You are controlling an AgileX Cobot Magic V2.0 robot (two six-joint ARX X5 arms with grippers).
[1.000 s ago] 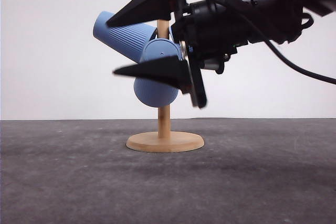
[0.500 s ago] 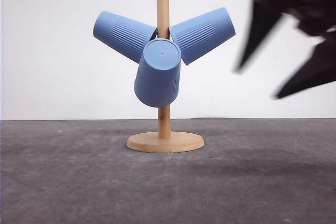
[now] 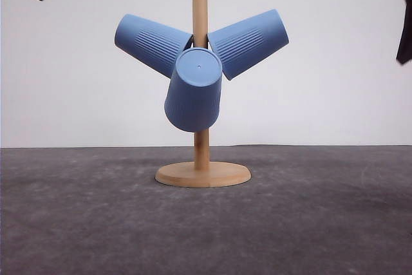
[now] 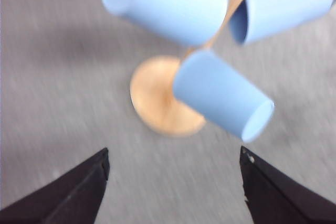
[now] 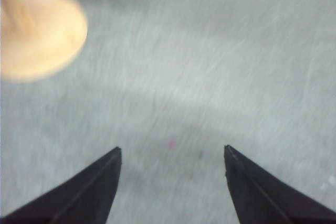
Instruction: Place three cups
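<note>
1. All three cups hang on the wooden stand [image 3: 201, 94], which rests on the dark table [image 3: 322, 223]. The left cup [image 3: 152, 44] tilts up and away to the left of the pole, the right cup [image 3: 248, 42] mirrors it on the right, and the front cup [image 3: 193, 89] hangs on the near side with its flat bottom facing the front camera.

2. The two side cups sit right against the pole, and the front cup overlaps the inner ends of both. I cannot see the pegs themselves, as the cups hide them.

3. My left claw [image 4: 173, 182] is spread wide and grips nothing. From its wrist camera I look between the two dark fingers at the stand's round base and the cups beyond, well apart from my fingertips.

4. My right claw [image 5: 172, 182] is also spread wide and empty. Between its fingers I see only bare table, with the stand's base off to one side. That view is blurred, so I cannot make out fine detail.

5. In the front view, a dark fingertip of each arm shows at the upper corners, far from the stand.

6. I judge the task essentially complete: three cups placed, none loose on the table, none in a claw. What I think remains is parking both arms clear.
</note>
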